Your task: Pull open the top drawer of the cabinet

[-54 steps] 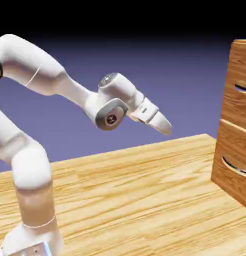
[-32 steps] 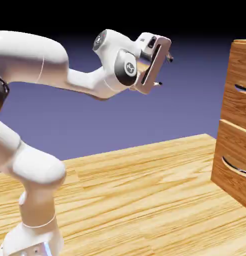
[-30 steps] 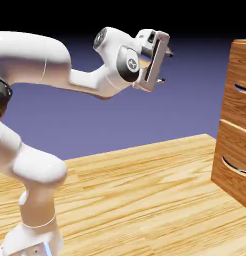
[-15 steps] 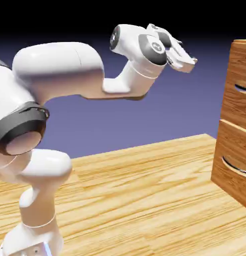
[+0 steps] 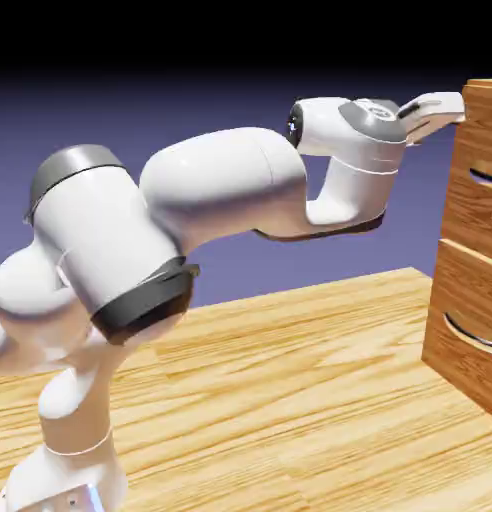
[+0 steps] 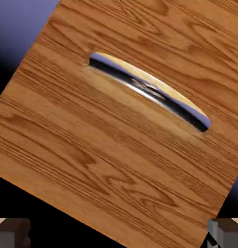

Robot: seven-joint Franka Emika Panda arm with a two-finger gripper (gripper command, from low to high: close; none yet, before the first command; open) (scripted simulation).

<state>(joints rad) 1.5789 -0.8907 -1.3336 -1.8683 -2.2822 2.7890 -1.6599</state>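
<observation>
Pincer (image 5: 452,108) released, jaws wide, level at the cabinet (image 5: 478,250) near top drawer (image 6: 121,126) handle (image 6: 150,89), nothing gripped.

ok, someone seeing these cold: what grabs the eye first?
The big white arm sweeping from the exterior view's lower left, its open gripper up near the cabinet's top edge at the right. In the hand view, the top drawer's tilted wood-grain front fills the frame, its silver handle running diagonally, untouched.

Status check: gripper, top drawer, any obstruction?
Gripper open, empty, near cabinet top. Top drawer shut, handle ungrasped, tilted in hand view. Nothing in the way.
</observation>
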